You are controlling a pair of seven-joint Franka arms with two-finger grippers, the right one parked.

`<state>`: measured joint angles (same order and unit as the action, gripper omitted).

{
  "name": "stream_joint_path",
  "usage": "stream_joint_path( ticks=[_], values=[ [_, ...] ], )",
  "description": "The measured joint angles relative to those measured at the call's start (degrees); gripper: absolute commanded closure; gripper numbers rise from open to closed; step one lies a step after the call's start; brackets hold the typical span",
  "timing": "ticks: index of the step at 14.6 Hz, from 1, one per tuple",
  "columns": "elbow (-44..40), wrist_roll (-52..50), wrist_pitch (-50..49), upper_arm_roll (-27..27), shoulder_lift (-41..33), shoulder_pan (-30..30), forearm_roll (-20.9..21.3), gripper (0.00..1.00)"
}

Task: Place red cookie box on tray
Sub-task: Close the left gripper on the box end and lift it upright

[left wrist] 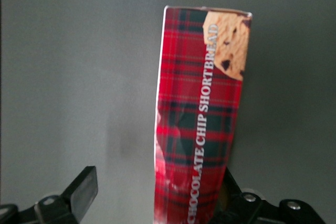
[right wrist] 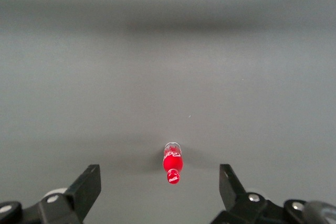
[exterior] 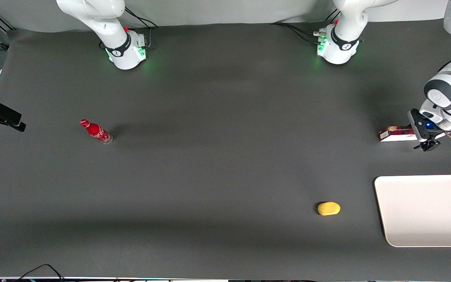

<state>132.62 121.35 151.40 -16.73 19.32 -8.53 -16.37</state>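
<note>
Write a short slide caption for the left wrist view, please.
Open gripper straddling one end of the red cookie box on the dark table.

Table (exterior: 225, 98): bottle (exterior: 96, 131), tray (exterior: 425, 211), perhaps sponge (exterior: 329, 208), box (exterior: 395, 134) under gripper (exterior: 428, 145).

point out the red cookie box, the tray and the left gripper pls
red cookie box (left wrist: 197, 124): left wrist view, plaid face beside the lettering.
tray (exterior: 425, 209): front view, bare floor of the tray.
gripper (exterior: 426, 145): front view, fingertips, at the box's end; open.
</note>
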Motion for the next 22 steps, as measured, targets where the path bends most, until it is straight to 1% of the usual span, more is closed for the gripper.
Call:
stream_joint_path(
  ticks=[1,4,7,8,9,10,11,12,13,14,19,22],
  values=[
    [-0.1,0.1,0.0,0.0,0.3,0.1,-0.3,0.07],
    [-0.2,0.2,0.0,0.0,0.5,0.2,-0.5,0.06],
    [-0.3,0.2,-0.4,-0.8,0.5,0.2,-0.6,0.08],
    [-0.3,0.2,-0.8,-1.0,0.5,0.2,-0.6,0.12],
    [-0.4,0.2,-1.0,-1.2,0.5,0.2,-0.6,0.26],
    [-0.5,0.2,-1.1,-1.2,0.5,0.2,-0.7,0.51],
    [-0.5,0.2,-1.2,-1.3,0.5,0.2,-0.7,0.73],
    [-0.5,0.2,-1.5,-1.3,0.5,0.2,-0.7,0.93],
    [-0.5,0.2,-2.0,-1.3,0.5,0.2,-0.7,0.99],
    [-0.5,0.2,-2.3,-1.3,0.5,0.2,-0.7,1.0],
    [-0.6,0.2,-2.8,-1.3,0.2,0.2,-0.6,1.0],
    [-0.8,-3.9,-3.1,-1.4,0.2,0.2,-0.6,1.0]
  ],
)
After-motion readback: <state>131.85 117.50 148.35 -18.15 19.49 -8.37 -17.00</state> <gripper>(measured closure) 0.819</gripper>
